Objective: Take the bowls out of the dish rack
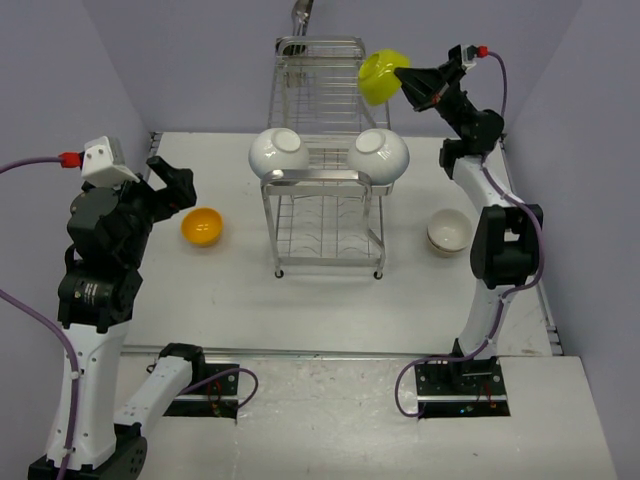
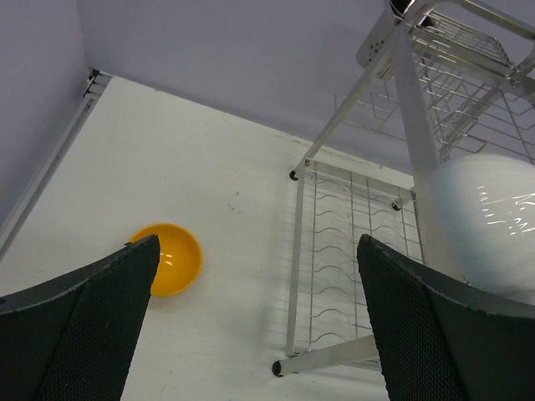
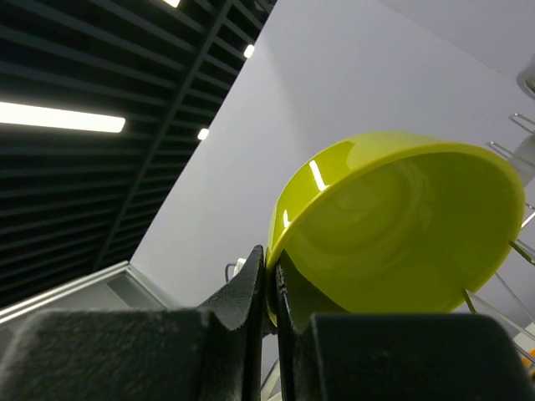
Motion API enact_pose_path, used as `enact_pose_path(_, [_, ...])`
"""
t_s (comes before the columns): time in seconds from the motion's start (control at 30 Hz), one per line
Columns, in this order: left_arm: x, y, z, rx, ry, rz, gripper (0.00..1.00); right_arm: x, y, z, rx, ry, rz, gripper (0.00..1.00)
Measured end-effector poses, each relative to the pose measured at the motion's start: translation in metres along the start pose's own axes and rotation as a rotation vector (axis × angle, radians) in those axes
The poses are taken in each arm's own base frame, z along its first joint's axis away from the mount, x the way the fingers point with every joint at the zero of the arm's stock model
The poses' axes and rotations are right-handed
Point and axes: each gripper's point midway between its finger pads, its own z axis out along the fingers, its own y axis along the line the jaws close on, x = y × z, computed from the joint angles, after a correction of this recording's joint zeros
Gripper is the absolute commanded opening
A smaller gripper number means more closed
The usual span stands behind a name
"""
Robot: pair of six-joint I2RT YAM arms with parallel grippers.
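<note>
The dish rack (image 1: 320,178) is tall, two-tiered, of shiny chrome wire on slim legs, standing upright; a white bowl (image 1: 279,152) sits at its front left corner, turned over with its base ring facing up; a second white bowl (image 1: 380,153) sits the same way at the front right corner; the lime green bowl (image 1: 381,76) is raised beside the rack's upper right edge, tipped on its side, its rim pinched between the closed fingers of the right gripper (image 1: 405,80); the orange-yellow bowl (image 1: 201,226) stands upright, left of the rack and apart from it; a whitish bowl (image 1: 449,231) stands upright, right of the rack.
</note>
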Motion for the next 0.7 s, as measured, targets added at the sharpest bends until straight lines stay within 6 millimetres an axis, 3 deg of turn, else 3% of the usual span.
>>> enact_pose_path(0.2, [-0.002,-0.001,-0.001,0.003,-0.008,-0.002,1.00,0.003,0.015,0.012,-0.033,0.011,-0.019,0.00])
enact_pose_path(0.37, [-0.005,-0.002,-0.001,0.005,-0.009,-0.002,1.00,0.031,0.062,0.036,-0.107,0.117,-0.088,0.00])
enact_pose_path(0.53, [-0.036,-0.021,-0.008,0.056,-0.026,-0.006,1.00,0.100,0.128,0.052,-0.132,0.309,-0.210,0.00])
enact_pose_path(0.67, [-0.101,-0.059,-0.024,0.173,-0.107,-0.017,1.00,0.179,0.178,0.066,-0.118,0.473,-0.396,0.00])
enact_pose_path(0.7, [-0.118,-0.070,-0.032,0.216,-0.136,-0.019,1.00,0.194,0.181,0.069,-0.086,0.500,-0.434,0.00])
